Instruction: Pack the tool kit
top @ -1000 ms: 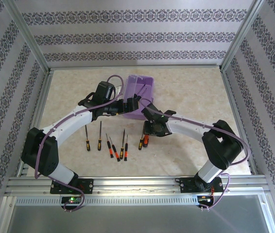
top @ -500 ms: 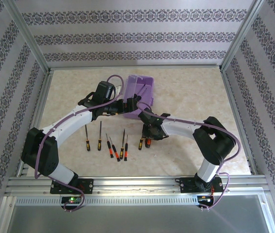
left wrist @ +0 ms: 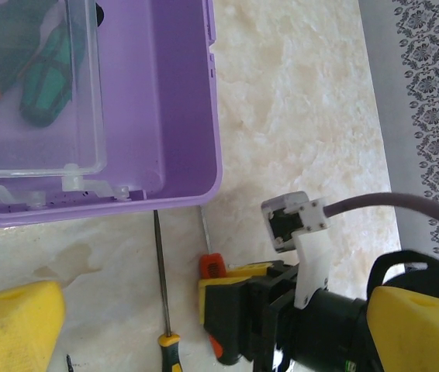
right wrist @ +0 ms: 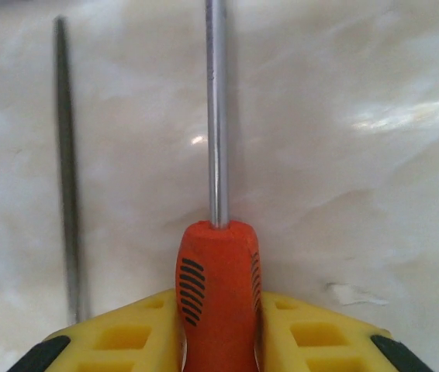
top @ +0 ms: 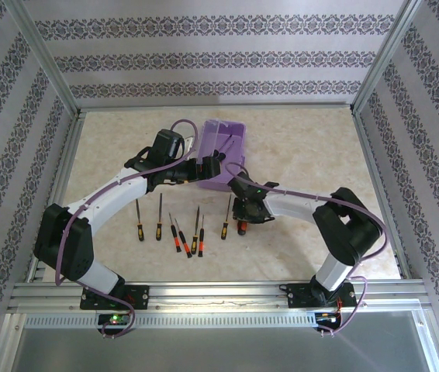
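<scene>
The purple box lies open at mid-table, with green-handled screwdrivers showing through its clear lid. My left gripper hovers open at the box's near-left edge, and two yellow fingers show low in the left wrist view. My right gripper is low on the table just in front of the box. Its yellow pads press both sides of an orange-red screwdriver handle, whose shaft points toward the box. From above, that gripper covers most of the handle.
Several loose screwdrivers lie in a row on the table left of my right gripper. The closest one has a yellow-and-black handle, and its thin shaft runs beside the held one. Aluminium frame rails border the table.
My right arm has come down and toward the near edge onto the orange-red screwdriver, and its jaws have closed in on the handle. The left arm has stayed still.
</scene>
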